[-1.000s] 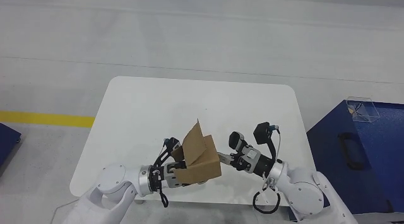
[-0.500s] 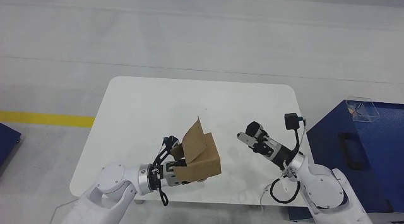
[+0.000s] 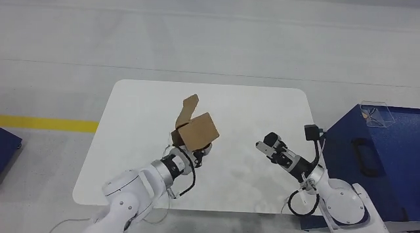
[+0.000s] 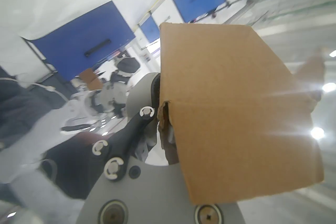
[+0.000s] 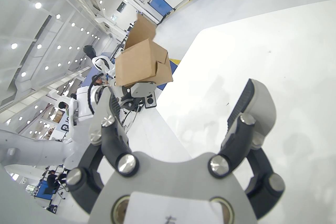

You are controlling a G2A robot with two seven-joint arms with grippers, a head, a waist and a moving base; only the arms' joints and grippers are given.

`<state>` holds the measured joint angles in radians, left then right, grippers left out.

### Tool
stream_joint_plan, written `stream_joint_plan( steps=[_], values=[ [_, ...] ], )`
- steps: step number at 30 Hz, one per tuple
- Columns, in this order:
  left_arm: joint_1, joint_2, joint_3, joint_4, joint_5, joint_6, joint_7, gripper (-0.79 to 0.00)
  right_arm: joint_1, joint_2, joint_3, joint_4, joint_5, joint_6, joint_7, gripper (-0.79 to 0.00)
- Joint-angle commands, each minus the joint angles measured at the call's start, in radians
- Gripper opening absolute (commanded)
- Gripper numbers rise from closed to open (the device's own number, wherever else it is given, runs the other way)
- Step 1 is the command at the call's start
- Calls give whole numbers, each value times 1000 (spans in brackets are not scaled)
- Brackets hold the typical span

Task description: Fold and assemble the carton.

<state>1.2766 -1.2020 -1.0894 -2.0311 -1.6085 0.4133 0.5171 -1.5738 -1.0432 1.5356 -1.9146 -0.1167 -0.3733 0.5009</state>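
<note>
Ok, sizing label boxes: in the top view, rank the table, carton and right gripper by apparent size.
1. table, largest
2. carton, held raised nearer the camera, so somewhat enlarged
3. right gripper, smallest

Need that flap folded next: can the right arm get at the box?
Probably yes: the right end effector is open beside the box, which the left end effector holds above the table, with nothing between them.

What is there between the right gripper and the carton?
Nothing. In the top view, only bare white table lies between the open right gripper and the carton.
</note>
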Motion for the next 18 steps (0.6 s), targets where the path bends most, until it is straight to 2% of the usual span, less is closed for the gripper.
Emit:
stream_joint_plan(
  steps=[1,2,4,10,18],
  values=[
    [-27,-16,48,-1,-44,-115,222,-785,-4,0,5,2,15,-6,5,0],
    [-41,-21,71,2,-21,-145,289,-785,-5,0,6,3,17,-8,8,0],
    [-50,-37,103,14,-47,-267,362,-785,-8,0,5,5,19,-10,11,0],
    [-100,-78,229,109,-47,-412,637,-785,-4,0,-4,12,19,-3,19,0],
    [-203,-136,339,290,-80,-476,710,-785,5,-1,-8,25,23,-7,30,0]
  ],
)
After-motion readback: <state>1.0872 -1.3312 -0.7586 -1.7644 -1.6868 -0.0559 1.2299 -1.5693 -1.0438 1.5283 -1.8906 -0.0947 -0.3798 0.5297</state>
